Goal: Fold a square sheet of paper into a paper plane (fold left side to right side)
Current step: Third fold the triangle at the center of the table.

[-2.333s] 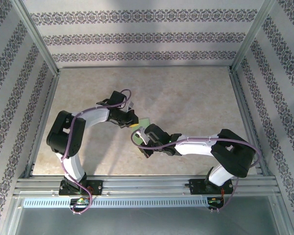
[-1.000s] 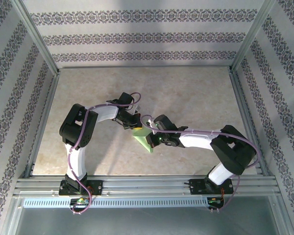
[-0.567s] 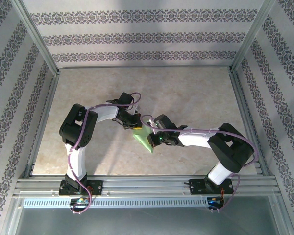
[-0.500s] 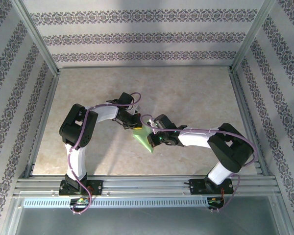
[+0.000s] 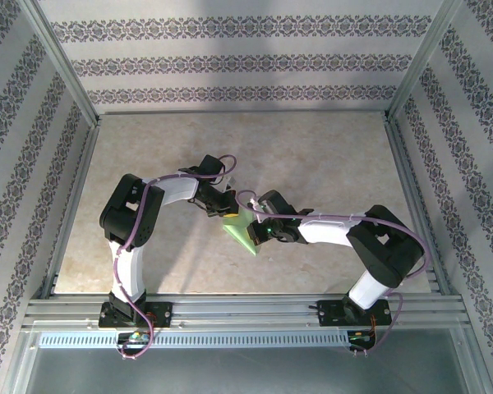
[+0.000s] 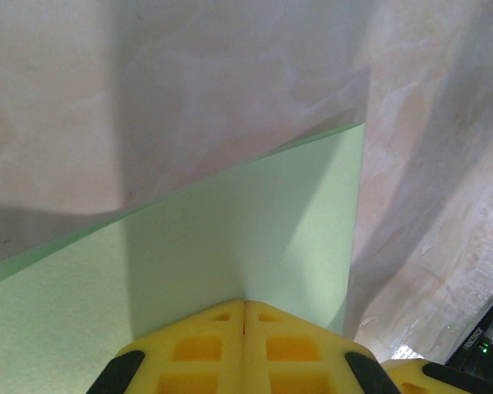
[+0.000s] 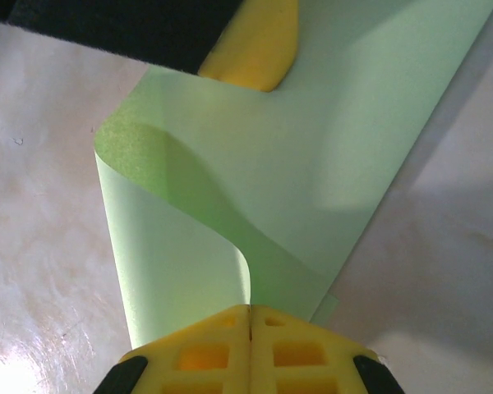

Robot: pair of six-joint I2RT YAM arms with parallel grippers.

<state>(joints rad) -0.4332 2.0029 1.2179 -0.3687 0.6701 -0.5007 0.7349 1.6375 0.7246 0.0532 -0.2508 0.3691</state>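
Note:
The square sheet of paper (image 5: 240,233), pale green, lies bent over on itself at the table's middle between my two grippers. My left gripper (image 5: 228,213) is at its far left end, shut, and the paper (image 6: 255,222) runs into the seam of its yellow fingers (image 6: 245,305). My right gripper (image 5: 260,234) is at the near right side, shut on the sheet. The top layer (image 7: 181,246) curls up into the seam of that gripper (image 7: 251,310) over the flat lower layer (image 7: 337,139). A left fingertip (image 7: 259,45) rests on the paper's far end. No paper plane shape shows.
The beige marbled tabletop (image 5: 329,156) is ringed by aluminium frame rails (image 5: 407,176) and patterned walls. Both arm bases are bolted to the near rail (image 5: 238,312). A black part of the right arm (image 6: 481,353) shows beside the sheet.
Earlier both grippers held the sheet in almost the same place; the left one has since come lower. Over the last second the right arm drew slightly left; the grip is unchanged.

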